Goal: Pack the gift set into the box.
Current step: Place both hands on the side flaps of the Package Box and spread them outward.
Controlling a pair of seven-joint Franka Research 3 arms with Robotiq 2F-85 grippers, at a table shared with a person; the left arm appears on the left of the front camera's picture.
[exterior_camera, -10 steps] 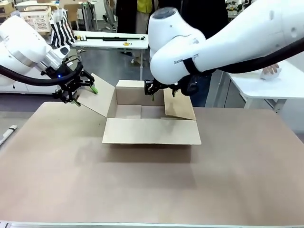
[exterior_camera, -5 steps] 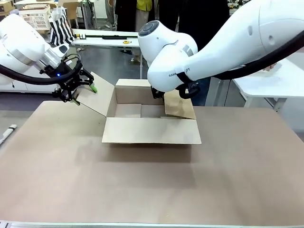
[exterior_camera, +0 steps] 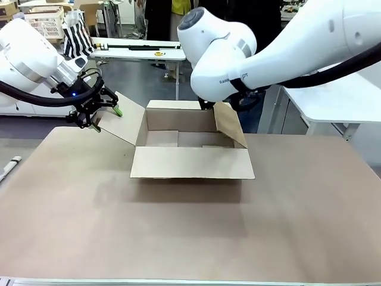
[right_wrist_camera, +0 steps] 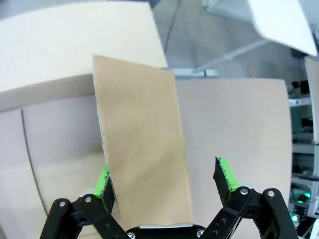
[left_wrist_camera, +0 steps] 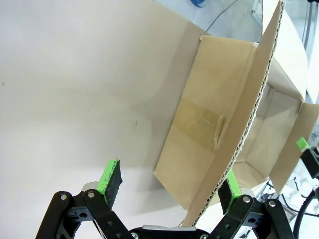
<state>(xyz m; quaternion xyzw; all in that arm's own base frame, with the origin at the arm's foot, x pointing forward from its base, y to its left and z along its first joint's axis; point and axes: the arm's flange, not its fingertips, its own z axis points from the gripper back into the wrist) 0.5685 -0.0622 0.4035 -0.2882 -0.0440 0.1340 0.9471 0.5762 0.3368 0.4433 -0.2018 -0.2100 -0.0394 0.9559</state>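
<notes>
At the back edge of the pale brown table, what is your status? the technician asks.

I answer: the plain brown corrugated cardboard box stands there, mouth up, its floor bare as far as I can see. My left gripper is spread wide and straddles the edge of the left flap; nothing is clamped. My right gripper is likewise spread, astride the right flap, which lies against one green pad and stands clear of the other.

Procedure for this step?

1. Press each side flap outward evenly, so the mouth is fully clear.
2. Push with the pad face, not the fingertip; corrugated board creases.
3. Do not drag the box.

Count?

One box. Four flaps: the near flap folded flat outward, the far flap folded outward, the two side flaps tilted. Two grippers, four green pads. One tape patch on the outer wall.
</notes>
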